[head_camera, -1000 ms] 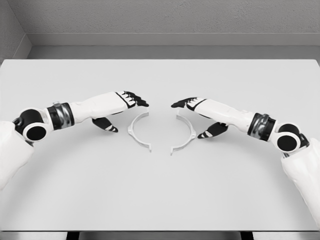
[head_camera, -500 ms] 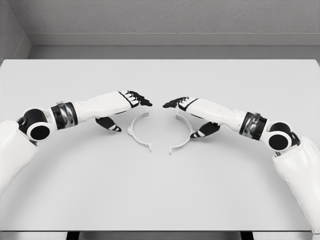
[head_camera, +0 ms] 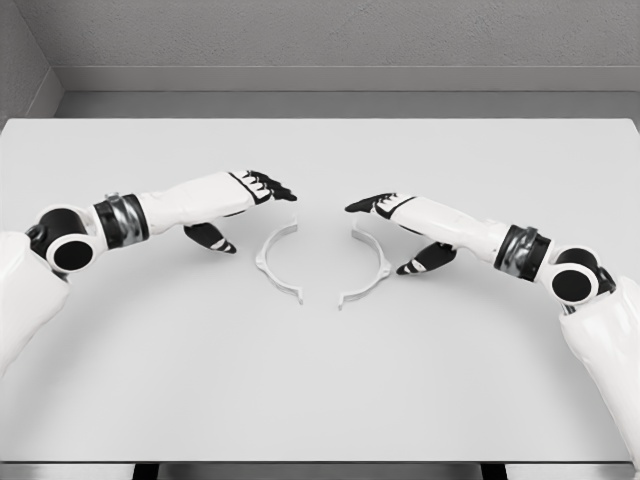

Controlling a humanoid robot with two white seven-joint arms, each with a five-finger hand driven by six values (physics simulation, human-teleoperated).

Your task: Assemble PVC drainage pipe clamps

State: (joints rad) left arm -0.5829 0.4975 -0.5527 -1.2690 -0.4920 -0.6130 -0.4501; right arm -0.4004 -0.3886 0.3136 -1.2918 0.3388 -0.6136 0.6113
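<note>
Closest to the camera it's just bare white worktop, running from the front edge up to where the action is. Mid-worktop sit the two white clamp halves, both lying flat: the left clamp half curves with its open side facing right, the right clamp half is its mirror image with the open side facing left. Together they sketch a rough ring, but the ends are apart at both the near and the far side, so not joined.

The left hand comes in from the left and sits just up and left of its half (fingers stretched out toward the middle, thumb hanging down below the palm), relaxed and gripping nothing. I can't see it touching the clamp half. The right hand mirrors it from the right side, fingers extended, thumb hanging just beside the outer curve of its half, also loose and empty; whether the thumb actually touches the plastic I can't tell.

Past the hands the worktop continues to its far edge, then a grey wall behind.
</note>
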